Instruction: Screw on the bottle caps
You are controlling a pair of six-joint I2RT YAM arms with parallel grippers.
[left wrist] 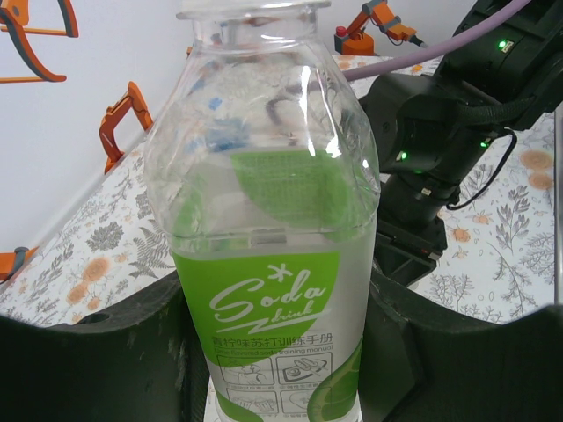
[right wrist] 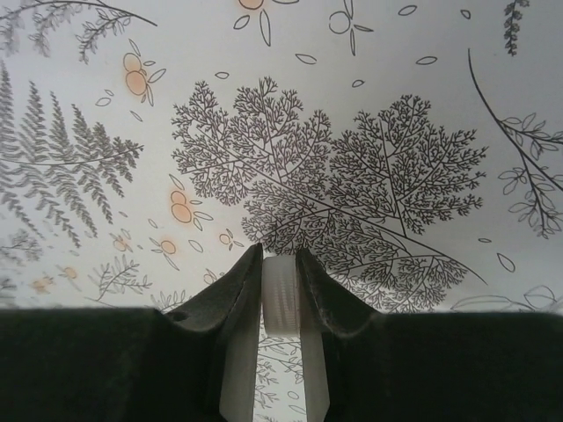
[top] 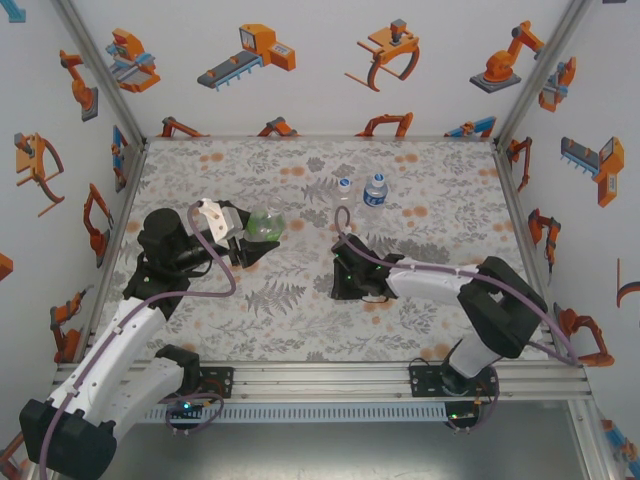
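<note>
Firmly, right fingers [right wrist: 236, 303] pinch a cap [right wrist: 281, 294] between them — left fingers [left wrist: 457, 369] clasp green bottle [left wrist: 273, 220]

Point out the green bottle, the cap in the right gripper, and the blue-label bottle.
green bottle [left wrist: 273, 299]: left wrist view, on its label.
cap [right wrist: 281, 297]: right wrist view, on its side.
blue-label bottle [top: 375, 192]: top external view, on its body.

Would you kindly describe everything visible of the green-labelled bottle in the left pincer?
The green-labelled bottle is clear, glossy plastic with a green label bearing white "Soda" lettering. Its neck is open, no cap on. It stands upright between the dark fingers of the left pincer, which is shut on its lower body, over the left of the floral mat. Whether its base touches the mat is unclear.
</note>
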